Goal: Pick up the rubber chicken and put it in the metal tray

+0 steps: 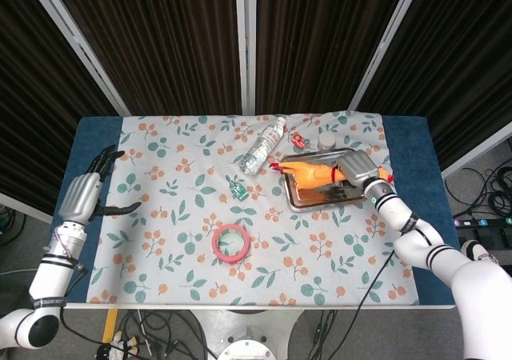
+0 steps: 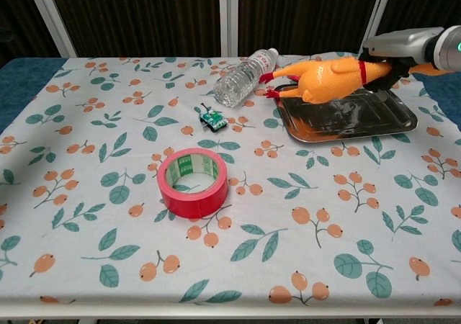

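Observation:
The orange rubber chicken [image 1: 308,175] [image 2: 328,79] hangs low over the metal tray [image 1: 355,195] [image 2: 389,120], lying lengthwise, red feet past the tray's left rim. My right hand [image 1: 360,168] [image 2: 403,48] grips it by the neck at the red collar, above the tray's right half. I cannot tell whether the body touches the tray. My left hand [image 1: 84,196] hovers at the table's far left edge, fingers spread, holding nothing; the chest view does not show it.
A clear water bottle [image 1: 262,145] [image 2: 243,77] lies just left of the tray's back corner. A small green part [image 1: 238,189] [image 2: 212,119] and a red tape roll [image 1: 232,242] [image 2: 193,182] sit mid-table. A red clip [image 1: 298,141] and white jar [image 1: 326,140] lie behind the tray.

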### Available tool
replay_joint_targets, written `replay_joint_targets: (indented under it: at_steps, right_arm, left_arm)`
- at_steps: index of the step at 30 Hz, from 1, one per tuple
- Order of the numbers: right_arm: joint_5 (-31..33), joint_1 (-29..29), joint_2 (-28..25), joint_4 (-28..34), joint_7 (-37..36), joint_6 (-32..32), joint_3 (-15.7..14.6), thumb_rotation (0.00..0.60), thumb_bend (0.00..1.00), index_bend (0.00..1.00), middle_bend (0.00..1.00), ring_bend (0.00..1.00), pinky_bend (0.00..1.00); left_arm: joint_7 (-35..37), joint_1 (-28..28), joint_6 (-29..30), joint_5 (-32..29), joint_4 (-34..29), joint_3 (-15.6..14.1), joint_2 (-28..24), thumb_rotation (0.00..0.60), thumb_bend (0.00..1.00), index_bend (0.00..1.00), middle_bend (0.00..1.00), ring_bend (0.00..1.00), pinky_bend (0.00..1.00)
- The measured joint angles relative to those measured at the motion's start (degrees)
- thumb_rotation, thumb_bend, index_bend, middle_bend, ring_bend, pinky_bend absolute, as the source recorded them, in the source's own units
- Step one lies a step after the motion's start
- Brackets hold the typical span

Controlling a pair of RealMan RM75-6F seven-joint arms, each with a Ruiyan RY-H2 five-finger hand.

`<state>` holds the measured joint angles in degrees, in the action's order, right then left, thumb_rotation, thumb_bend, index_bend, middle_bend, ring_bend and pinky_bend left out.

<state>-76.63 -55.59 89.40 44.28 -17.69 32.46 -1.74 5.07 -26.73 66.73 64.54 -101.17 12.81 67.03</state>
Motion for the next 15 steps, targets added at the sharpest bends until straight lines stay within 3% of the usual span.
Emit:
replay_joint_targets:
  at_steps: [4,8,15]
  right_arm:
    - [-2.3,0.4,2.2,-3.7,-3.4,-2.2,-0.5,0.6,0.07,0.05,0.19,0.15,0.31]
    - [-3.4,0.7,2.7,-5.5,-5.0,-3.6,-0.4,0.6,0.04,0.0,0.06,0.02,0.2]
    - [-4.1,1.5,0.9,-5.6,-3.8,-4.0,-0.1,0.6,0.01,0.0,0.0,0.0,0.09]
  left_arm:
    - [-0.5,0.0,0.2,-0.4,0.1,0.3,0.3,0.456,0.04,0.16,0.11,0.1,0.29]
    - [-1.0,0.1,0.4,-0.4,0.2,0.4,0.5,0.458,0.04,0.16,0.11,0.1,0.29]
    - [-1.6,0.5,0.8,0.2,0.4,0.3,0.1,0.457,0.04,0.16,0.11,0.1,0.29]
